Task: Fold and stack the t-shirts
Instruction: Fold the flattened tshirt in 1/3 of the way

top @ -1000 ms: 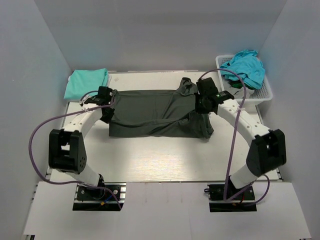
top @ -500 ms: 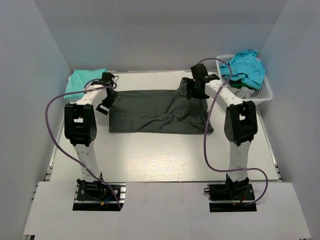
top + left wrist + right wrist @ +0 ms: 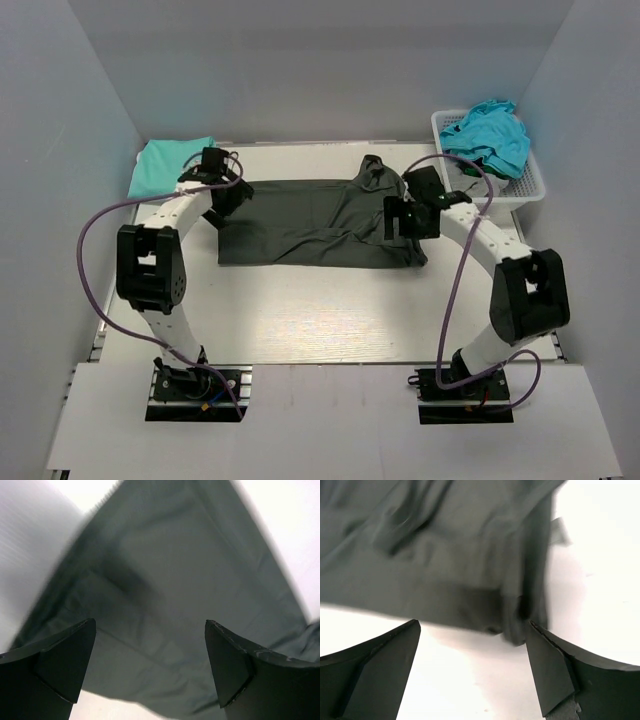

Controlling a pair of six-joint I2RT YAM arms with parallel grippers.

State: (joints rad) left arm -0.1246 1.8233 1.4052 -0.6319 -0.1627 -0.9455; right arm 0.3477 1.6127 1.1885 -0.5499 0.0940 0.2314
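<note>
At the far left corner of the white table (image 3: 320, 310) lies a folded mint-green t-shirt (image 3: 172, 165), flat and well apart from the basket on the other side. Just beside it to the right, the left gripper (image 3: 226, 198) hangs over the left end of a dark charcoal grey-green t-shirt (image 3: 310, 225). In the left wrist view that left gripper (image 3: 150, 630) shows both black fingers (image 3: 60, 665) spread wide, with nothing between them; the dark cloth (image 3: 175, 580) lies below, smooth apart from a few soft creases.

The dark t-shirt is laid out as a broad band across the middle of the table, its long side running left to right. One part of it juts toward the far edge near its right end, and that end is bunched and wrinkled.

Over this wrinkled end hovers the right gripper (image 3: 400, 216). From the right wrist view the right gripper (image 3: 473, 630) also stands wide, empty between the fingers (image 3: 375, 670), above the near hem of the dark cloth (image 3: 445, 555), with bare table (image 3: 600, 580) to its right. Both wrist views are blurred.

At the far right corner sits a white plastic lattice basket (image 3: 530, 185) with a crumpled turquoise t-shirt (image 3: 490, 135) heaped in it.
</note>
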